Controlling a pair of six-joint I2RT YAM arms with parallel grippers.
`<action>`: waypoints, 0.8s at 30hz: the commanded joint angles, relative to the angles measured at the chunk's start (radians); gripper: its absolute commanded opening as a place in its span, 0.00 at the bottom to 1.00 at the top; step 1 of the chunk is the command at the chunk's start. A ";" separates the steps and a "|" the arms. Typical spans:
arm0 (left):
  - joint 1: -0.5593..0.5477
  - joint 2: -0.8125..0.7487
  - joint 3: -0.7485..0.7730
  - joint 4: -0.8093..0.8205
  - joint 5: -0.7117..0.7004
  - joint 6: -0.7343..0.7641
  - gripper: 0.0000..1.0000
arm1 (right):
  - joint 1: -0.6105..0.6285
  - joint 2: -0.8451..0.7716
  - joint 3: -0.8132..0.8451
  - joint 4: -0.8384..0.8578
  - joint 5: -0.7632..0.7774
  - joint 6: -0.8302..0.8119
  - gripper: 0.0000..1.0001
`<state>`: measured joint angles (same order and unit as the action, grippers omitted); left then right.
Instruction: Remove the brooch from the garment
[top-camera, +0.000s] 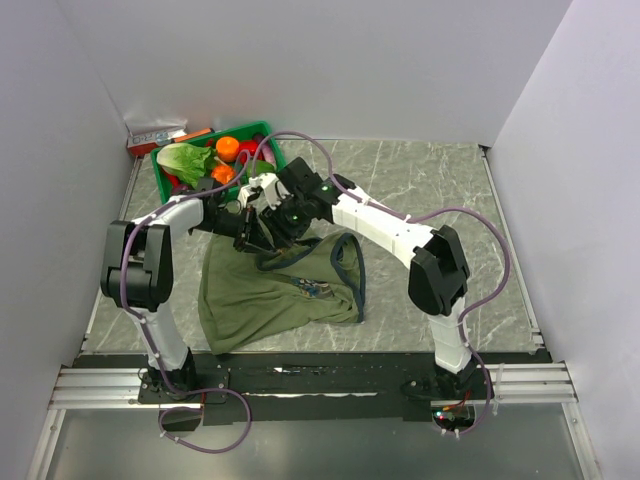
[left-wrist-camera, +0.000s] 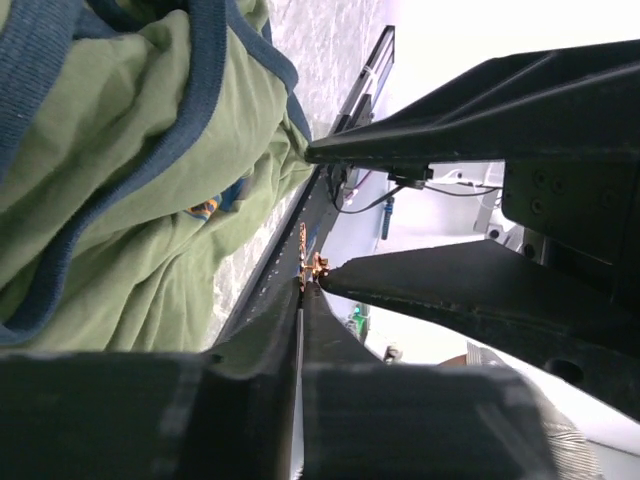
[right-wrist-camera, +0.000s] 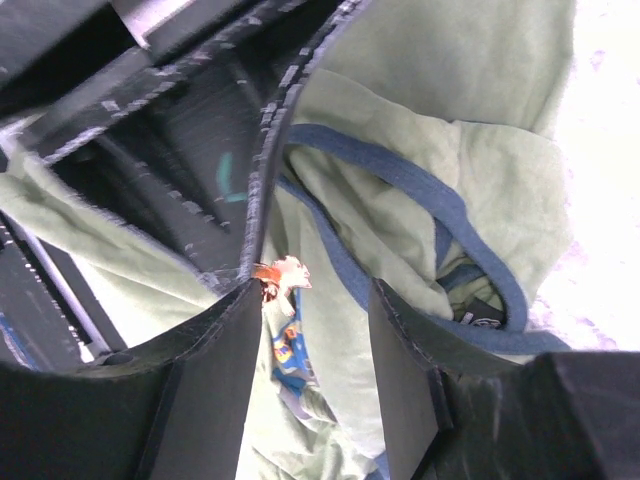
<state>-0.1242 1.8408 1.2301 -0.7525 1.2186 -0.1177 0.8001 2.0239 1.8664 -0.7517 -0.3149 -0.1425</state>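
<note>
Left claw (left-wrist-camera: 301, 290) pinched tight, right claw (right-wrist-camera: 318, 300) spread.

Plain white walls are boxing everything in. The back wall (top-camera: 350, 60) is running across beyond the left gripper (top-camera: 246, 232) and right gripper (top-camera: 268, 222), and the side walls (top-camera: 50, 150) are closing in on either flank of them. A grey-green marbled tabletop (top-camera: 430, 180) is spreading out under and around both. Well back on the base side, a silver rail (top-camera: 300, 385) is crossing the table's near edge. Soft, even light is leaving only faint shadows.
</note>
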 joint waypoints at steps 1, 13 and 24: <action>-0.009 0.011 0.040 0.015 0.029 0.003 0.01 | 0.022 0.016 0.040 0.018 0.005 0.009 0.54; 0.006 0.000 0.026 -0.019 -0.080 0.029 0.01 | -0.059 -0.103 0.034 -0.006 -0.218 0.014 0.57; 0.047 -0.083 0.046 -0.077 -0.249 0.084 0.01 | -0.167 -0.336 -0.229 0.018 -0.244 0.003 0.65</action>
<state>-0.0959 1.8542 1.2327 -0.7773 1.0702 -0.0971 0.6598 1.7729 1.7504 -0.7540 -0.5671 -0.1608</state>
